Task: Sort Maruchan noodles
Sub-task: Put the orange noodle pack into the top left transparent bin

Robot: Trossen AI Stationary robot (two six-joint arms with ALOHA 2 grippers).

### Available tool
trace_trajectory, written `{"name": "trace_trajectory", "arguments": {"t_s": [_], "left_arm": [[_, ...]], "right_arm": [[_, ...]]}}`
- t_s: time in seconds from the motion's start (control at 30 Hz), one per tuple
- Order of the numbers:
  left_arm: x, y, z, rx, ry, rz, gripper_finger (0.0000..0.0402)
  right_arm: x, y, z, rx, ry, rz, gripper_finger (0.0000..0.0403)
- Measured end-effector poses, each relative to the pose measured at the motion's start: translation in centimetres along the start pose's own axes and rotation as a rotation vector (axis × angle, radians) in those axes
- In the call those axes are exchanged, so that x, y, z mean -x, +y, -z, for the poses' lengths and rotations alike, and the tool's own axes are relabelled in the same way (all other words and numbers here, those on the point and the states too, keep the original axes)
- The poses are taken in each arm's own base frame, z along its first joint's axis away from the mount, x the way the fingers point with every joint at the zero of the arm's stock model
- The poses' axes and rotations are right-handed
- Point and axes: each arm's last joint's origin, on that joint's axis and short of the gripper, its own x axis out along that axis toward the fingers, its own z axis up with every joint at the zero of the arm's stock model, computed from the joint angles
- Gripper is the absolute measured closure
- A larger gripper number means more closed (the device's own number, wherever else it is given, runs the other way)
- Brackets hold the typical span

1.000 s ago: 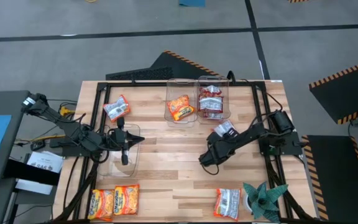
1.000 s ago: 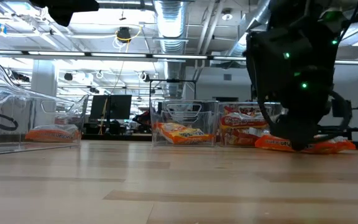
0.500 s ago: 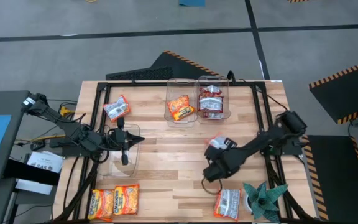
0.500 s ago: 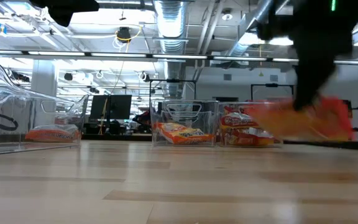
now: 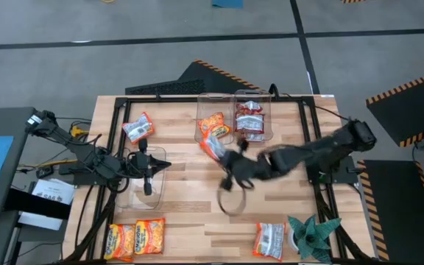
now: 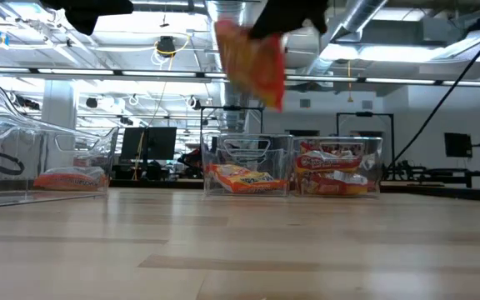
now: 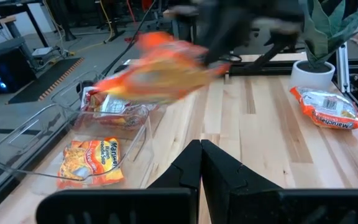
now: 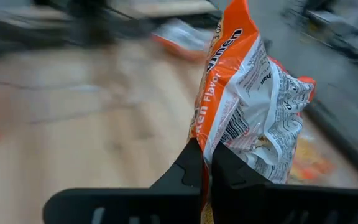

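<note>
Packet [image 8: 244, 106] clamped between fingers [image 8: 188, 165] of right tool [image 5: 230, 171], lifted clear of tabletop [image 5: 182, 188], orange and white with black print, crumpled. Seen from above, just in front of two clear bins, near left bin [image 5: 213, 118]; held packet [image 5: 213, 146] at tool tip. Blurred orange shape high in low view [image 6: 252, 54], above bins. Also blurred in left wrist view [image 7: 157, 68], over bin wall [image 7: 23, 134]. Left bin holding orange packet [image 5: 213, 128], lying flat; right bin [image 5: 252, 116] holding white-red packet [image 5: 249, 120]. Same bins in low view [image 6: 242, 167] and [image 6: 340, 165], side by side, touching or nearly so. Left tool [image 5: 147, 177] at left side of tabletop, fingers [image 7: 188, 171] pressed together, gripping nothing, resting over third clear bin [image 5: 142, 180]. White-silver packet [image 5: 138, 129] near far left corner, tilted. Two orange packets [image 5: 135, 237] side by side at near left edge. White-red packet [image 5: 269, 239] at near right edge, just beside teal plant [image 5: 313, 234]. Plant in white pot [image 7: 319, 37] in left wrist view, packet [image 7: 325, 107] near it. Dark loop [image 5: 230, 202] on wood in front of right tool, nature unclear.
</note>
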Motion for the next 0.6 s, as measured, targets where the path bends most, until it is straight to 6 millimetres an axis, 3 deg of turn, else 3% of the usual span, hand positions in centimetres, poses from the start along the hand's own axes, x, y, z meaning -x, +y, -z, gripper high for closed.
{"name": "trace_trajectory", "arguments": {"t_s": [0.2,0.3,0.43,0.6], "left_arm": [[0.0,0.0,0.0,-0.023,0.003,0.000,0.0401],[0.0,0.0,0.1,-0.025,0.005,0.000,0.0401],[0.0,0.0,0.1,-0.026,0.006,-0.001,0.0401],[0.0,0.0,0.1,-0.029,0.008,-0.001,0.0401]], "right_arm": [[-5.8,-5.5,-0.1,-0.051,0.068,0.121,0.0386],[-8.2,-6.9,-0.1,-0.092,0.056,0.105,0.0385],[-9.9,-7.8,0.2,-0.115,0.043,0.118,0.0371],[-10.2,-8.5,0.6,-0.150,0.078,0.144,0.0330]]}}
